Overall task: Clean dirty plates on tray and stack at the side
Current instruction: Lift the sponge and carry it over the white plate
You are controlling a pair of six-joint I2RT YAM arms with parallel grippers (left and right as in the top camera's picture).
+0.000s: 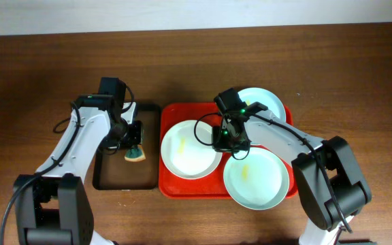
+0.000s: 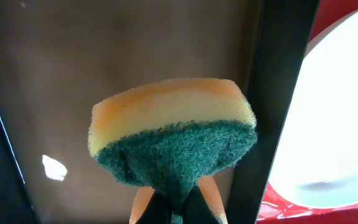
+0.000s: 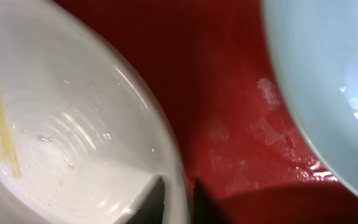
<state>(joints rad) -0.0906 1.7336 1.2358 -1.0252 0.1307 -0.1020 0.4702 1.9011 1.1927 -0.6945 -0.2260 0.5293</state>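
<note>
The red tray [image 1: 171, 184] holds three plates. The left plate [image 1: 186, 153] has a yellow smear; the others lie at the back right [image 1: 267, 102] and front right [image 1: 256, 180]. My right gripper [image 1: 224, 141] is shut on the left plate's right rim. In the right wrist view that smeared plate [image 3: 61, 124] has its rim pinched in the right gripper [image 3: 178, 191], one finger inside and one outside on the tray [image 3: 216, 93]. My left gripper [image 1: 133, 143] is shut on a yellow-and-green sponge [image 1: 136, 155], seen from the left wrist as the sponge [image 2: 173, 130] held in the gripper [image 2: 176, 202].
A narrow black tray [image 1: 114, 180] lies left of the red one, and the sponge hangs over its right part. In the left wrist view its floor [image 2: 73, 74] and its right rim [image 2: 278, 93] separate the sponge from the left plate [image 2: 334, 124]. Another pale plate [image 3: 328, 74] lies close to the right gripper.
</note>
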